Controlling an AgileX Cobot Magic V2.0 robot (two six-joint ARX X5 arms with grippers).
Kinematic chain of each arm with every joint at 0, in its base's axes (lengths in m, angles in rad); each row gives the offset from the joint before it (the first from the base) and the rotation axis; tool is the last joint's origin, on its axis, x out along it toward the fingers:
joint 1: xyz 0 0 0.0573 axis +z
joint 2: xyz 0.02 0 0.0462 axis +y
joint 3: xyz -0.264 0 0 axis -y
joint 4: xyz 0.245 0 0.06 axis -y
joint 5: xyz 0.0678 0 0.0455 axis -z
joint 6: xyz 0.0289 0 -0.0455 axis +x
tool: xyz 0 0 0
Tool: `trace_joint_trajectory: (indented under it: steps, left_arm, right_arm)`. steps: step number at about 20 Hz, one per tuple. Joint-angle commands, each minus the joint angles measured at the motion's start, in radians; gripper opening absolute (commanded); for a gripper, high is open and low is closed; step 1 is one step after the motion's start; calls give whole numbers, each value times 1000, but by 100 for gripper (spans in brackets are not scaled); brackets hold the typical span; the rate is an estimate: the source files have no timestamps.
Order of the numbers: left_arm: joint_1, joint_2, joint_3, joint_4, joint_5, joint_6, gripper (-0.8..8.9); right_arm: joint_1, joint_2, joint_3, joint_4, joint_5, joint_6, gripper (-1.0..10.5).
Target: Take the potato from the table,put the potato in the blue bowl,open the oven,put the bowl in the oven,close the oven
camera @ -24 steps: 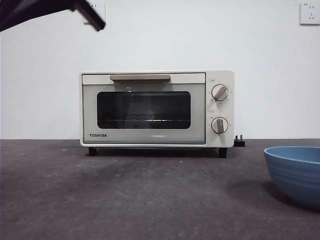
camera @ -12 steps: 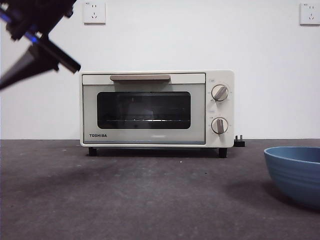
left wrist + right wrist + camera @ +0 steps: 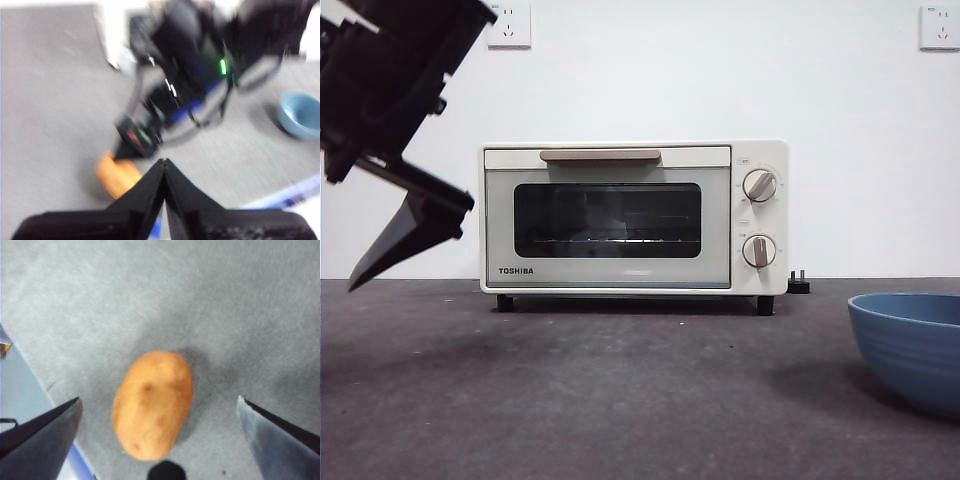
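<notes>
On the table (image 3: 620, 400), the potato (image 3: 152, 404) lies loose on the grey surface, directly under the right gripper (image 3: 160, 427), whose jaws are spread wide to either side of it without touching. In the front view that gripper (image 3: 405, 235) hangs at about nine o'clock, beside the oven (image 3: 634, 217), whose door is closed. The blue bowl (image 3: 910, 345) sits at about four o'clock. The left gripper (image 3: 165, 172) is rising with its jaws pressed together, gripping nothing.

Blue bowl (image 3: 912, 345) cut by frame edge; left wrist view motion-blurred.
</notes>
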Motion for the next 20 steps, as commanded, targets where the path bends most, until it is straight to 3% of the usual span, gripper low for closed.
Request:
trace_joint_trajectory:
  steps: [1, 8, 15, 20]
  left_arm:
    - [-5, -7, 66, 3, -58, -2, -6]
    - [-5, -7, 240, 3, -98, -3, -6]
    - [-5, -7, 261, 3, -87, -3, -6]
    - [-5, -7, 261, 3, -87, 6, -6]
  right_arm:
    - [10, 33, 1, 21, 2, 22, 572]
    - [49, 78, 1, 63, 39, 55, 570]
    - [69, 155, 1, 66, 86, 73, 554]
    - [70, 157, 1, 58, 89, 68, 72]
